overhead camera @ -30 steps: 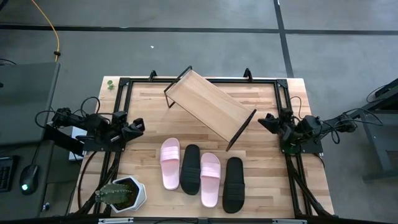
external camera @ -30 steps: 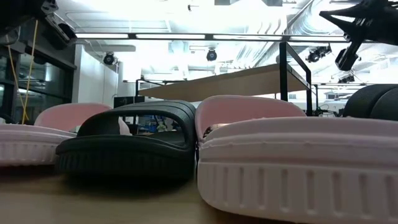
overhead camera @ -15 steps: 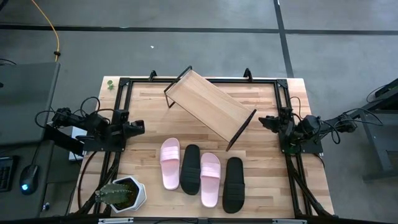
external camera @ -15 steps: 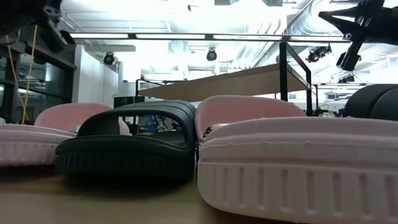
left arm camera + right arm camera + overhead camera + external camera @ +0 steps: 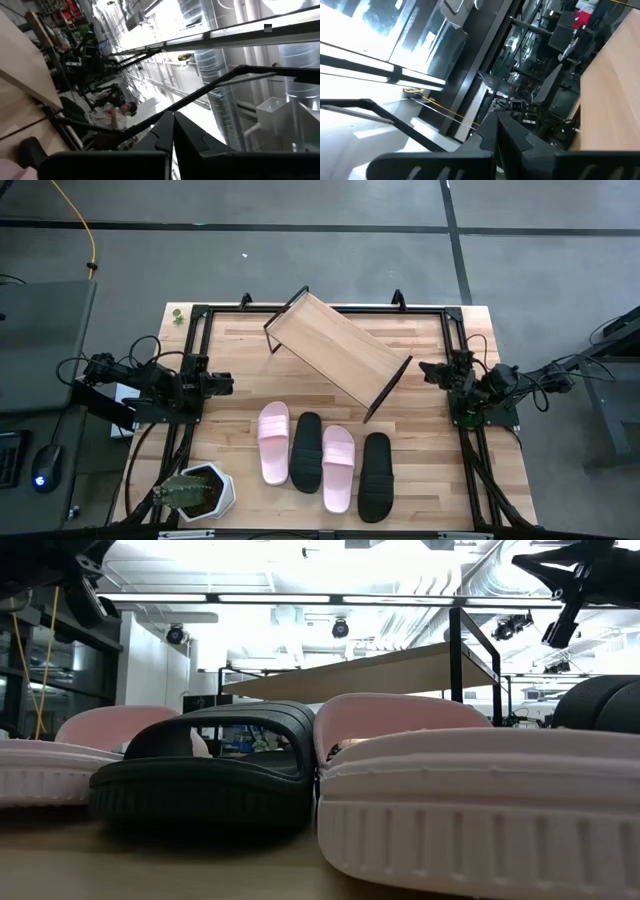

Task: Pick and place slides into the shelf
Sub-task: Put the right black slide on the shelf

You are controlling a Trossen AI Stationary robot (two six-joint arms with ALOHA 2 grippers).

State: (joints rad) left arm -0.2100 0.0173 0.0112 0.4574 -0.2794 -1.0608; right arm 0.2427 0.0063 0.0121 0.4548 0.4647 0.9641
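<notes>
We note four slides in a row on the counter (image 5: 240, 345), just in front of the shelf (image 5: 335, 352): pale pink slide (image 5: 273, 442), black slide (image 5: 306, 451), second pink slide (image 5: 338, 467), second black slide (image 5: 376, 475). The shelf is bare. Left claw (image 5: 224, 383) and right claw (image 5: 424, 369), both closed on nothing, sit well to either side of the shelf. We judge the slides light, soft, slightly compliant; best gripped across the wide strap.
</notes>
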